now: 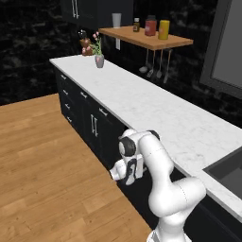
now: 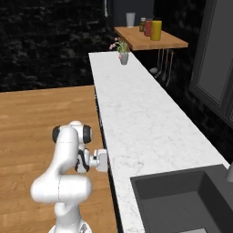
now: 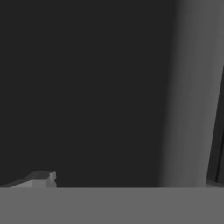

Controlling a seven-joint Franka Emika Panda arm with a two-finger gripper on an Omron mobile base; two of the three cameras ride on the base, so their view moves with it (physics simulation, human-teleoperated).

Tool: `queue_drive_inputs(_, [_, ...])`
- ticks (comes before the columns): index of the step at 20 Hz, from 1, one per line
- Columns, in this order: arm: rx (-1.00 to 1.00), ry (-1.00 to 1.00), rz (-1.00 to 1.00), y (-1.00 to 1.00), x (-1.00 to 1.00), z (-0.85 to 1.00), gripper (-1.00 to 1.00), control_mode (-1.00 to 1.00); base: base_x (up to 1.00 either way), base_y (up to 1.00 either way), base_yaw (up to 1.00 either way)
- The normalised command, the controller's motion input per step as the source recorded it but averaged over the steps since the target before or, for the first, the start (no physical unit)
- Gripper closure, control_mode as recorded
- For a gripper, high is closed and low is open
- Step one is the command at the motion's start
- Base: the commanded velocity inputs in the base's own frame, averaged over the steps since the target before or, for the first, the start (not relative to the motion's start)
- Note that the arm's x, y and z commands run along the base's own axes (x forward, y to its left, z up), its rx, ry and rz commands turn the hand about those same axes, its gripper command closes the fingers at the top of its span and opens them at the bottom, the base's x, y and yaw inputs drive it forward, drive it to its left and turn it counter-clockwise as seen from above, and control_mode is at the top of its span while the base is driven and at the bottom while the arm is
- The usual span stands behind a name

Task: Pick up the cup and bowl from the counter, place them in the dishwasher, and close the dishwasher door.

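Observation:
The white marble counter (image 1: 142,101) (image 2: 136,113) runs over dark cabinets. My arm is folded low in front of them, and my gripper (image 1: 133,173) (image 2: 108,160) points at the dark front just under the counter's edge. In the hand view a flat black panel (image 3: 87,87) with a blurred grey bar (image 3: 188,96) sits very close; it looks like the shut dishwasher door. One fingertip (image 3: 43,178) shows far to the left, so the jaws stand wide open with nothing between them. A small reddish-brown thing (image 1: 86,48) stands at the counter's far end, and looks like a knife block, not the cup or the bowl.
A flower vase (image 1: 99,60) (image 2: 124,58) stands near the counter's far end. Above it, a wooden shelf (image 1: 146,38) (image 2: 150,42) carries jars, with utensils hanging below. A dark sink (image 1: 231,170) (image 2: 182,200) is set into the near end. Wooden floor lies to the left.

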Motion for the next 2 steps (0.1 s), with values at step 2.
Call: queue_drive_inputs(2, [-0.35, -0.44, 0.0, -0.84, 0.0, -0.31, -1.0, -1.0, 0.0, 0.0, 0.0])
